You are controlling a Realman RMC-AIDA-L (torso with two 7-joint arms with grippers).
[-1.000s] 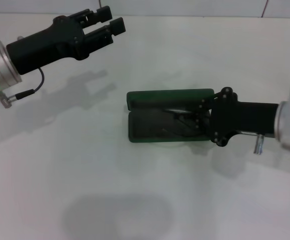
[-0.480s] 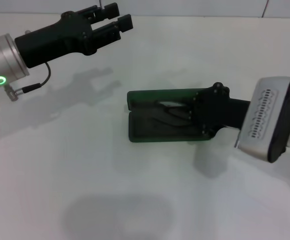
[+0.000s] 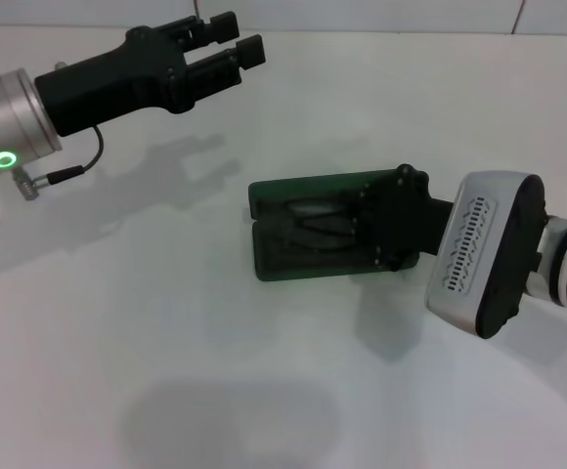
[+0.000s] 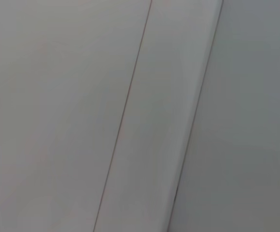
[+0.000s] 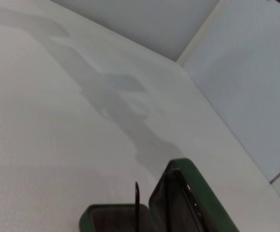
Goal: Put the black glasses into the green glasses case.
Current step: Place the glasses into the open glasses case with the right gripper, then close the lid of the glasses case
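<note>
— Glasses first: where are the black glasses (image 3: 315, 223) now?

— Inside the green glasses case (image 3: 285, 256), still held by the right tool in its open tray, with the lid standing up on the far side. In the right wrist view one thin temple arm (image 5: 137, 196) pokes up above the tray's rim, so they are not fully settled, I'd judge.

— And the right tool (image 3: 381, 230)?

— It is down over the case's right end, right at the glasses. It is still clenched on the frame.

— So how to finish this step well?

— Ease the frame down until that raised temple sits below the rim, let go only once it rests on the lining, then lift straight up so nothing catches the wire. A stray temple would likely foul the lid.

— The other arm?

— Beyond the case, up and to its left, the left tool (image 3: 227, 47) hangs over the white worktop (image 3: 166, 342) with its fingers apart, holding nothing.
</note>
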